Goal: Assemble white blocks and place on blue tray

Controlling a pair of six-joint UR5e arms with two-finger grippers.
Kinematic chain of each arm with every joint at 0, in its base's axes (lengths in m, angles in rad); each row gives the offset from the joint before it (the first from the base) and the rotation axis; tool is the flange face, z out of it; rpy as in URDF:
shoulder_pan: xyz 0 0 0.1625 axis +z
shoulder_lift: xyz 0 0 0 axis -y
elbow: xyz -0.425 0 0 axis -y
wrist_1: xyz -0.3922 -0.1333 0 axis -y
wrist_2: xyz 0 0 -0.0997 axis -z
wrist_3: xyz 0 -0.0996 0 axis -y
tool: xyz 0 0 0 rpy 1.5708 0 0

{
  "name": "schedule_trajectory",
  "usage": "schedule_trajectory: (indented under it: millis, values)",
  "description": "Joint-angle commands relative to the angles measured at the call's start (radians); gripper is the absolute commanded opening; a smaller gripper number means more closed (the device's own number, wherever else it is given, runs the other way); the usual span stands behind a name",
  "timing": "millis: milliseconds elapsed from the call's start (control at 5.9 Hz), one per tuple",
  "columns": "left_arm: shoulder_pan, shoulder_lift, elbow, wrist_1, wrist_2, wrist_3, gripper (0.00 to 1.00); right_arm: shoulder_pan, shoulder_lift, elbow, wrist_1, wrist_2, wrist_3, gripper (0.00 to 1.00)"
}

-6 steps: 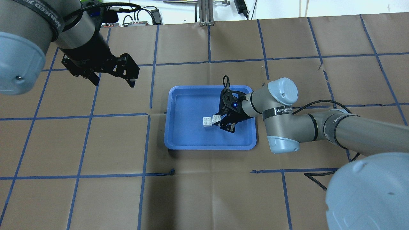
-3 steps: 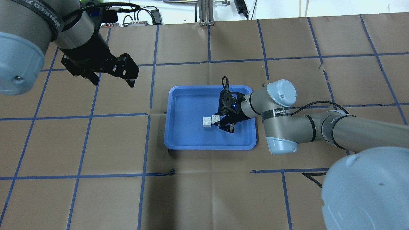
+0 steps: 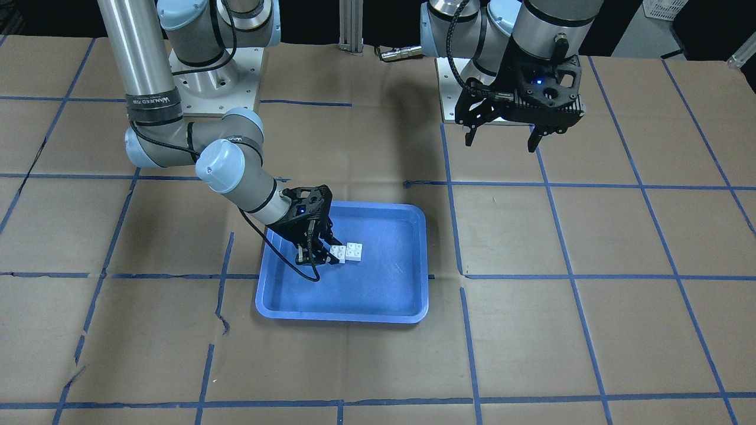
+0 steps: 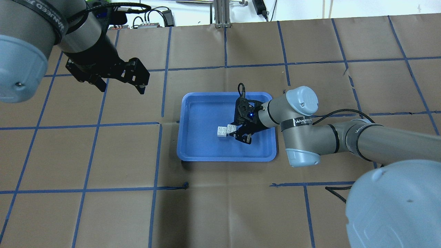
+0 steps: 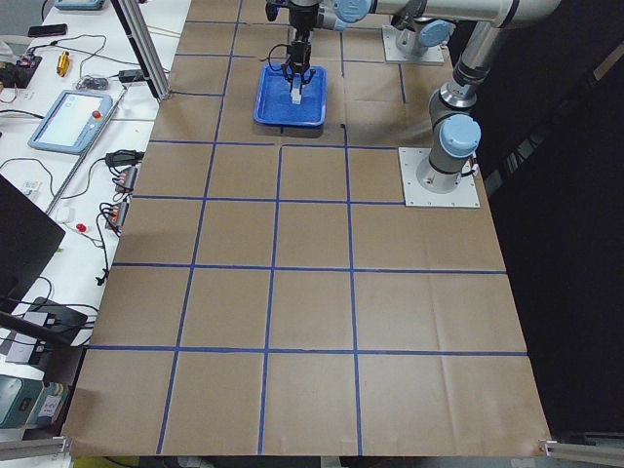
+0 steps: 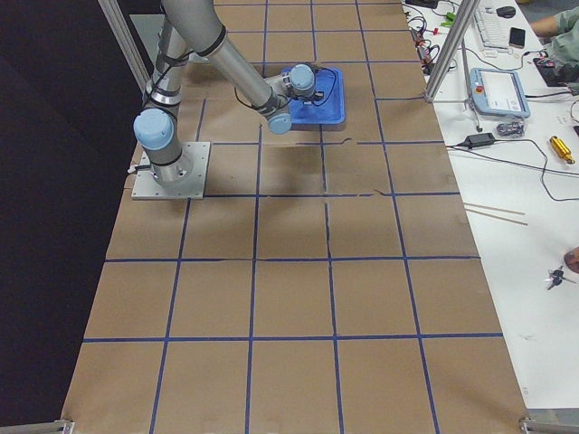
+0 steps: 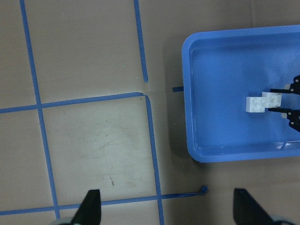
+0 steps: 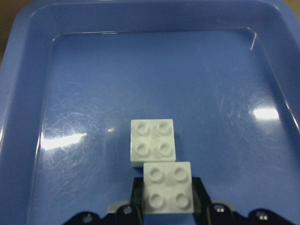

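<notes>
The blue tray (image 4: 193,156) lies mid-table and also shows in the front view (image 3: 378,289). Two white blocks sit inside it, studs up. My right gripper (image 4: 237,132) is low in the tray, shut on one white block (image 8: 167,187), also seen from overhead (image 4: 231,128). The held block overlaps the near edge of the other white block (image 8: 152,147), which rests on the tray floor (image 4: 222,132). My left gripper (image 4: 122,90) hangs open and empty above the paper, left of the tray. Its wrist view shows both blocks (image 7: 255,104).
Brown paper with a blue tape grid (image 4: 162,69) covers the table. The arm bases (image 3: 212,82) stand at the robot's side. A bench with a pendant (image 6: 498,90), cables and tools runs along the far edge.
My right gripper has shifted slightly left inside the tray with its block, and the other block has moved left with it. My left gripper has stayed still.
</notes>
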Motion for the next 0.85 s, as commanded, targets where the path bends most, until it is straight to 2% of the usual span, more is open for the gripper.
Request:
schedule_trajectory:
  millis: [0,678]
  values:
    - [0.002,-0.001,0.0,0.0,0.0,0.002,0.99,0.0,-0.002,0.003,0.001,0.0,0.004,0.24]
    - [0.002,-0.001,0.0,0.0,0.0,0.003,0.99,0.005,-0.001,0.003,0.001,0.0,0.021,0.24]
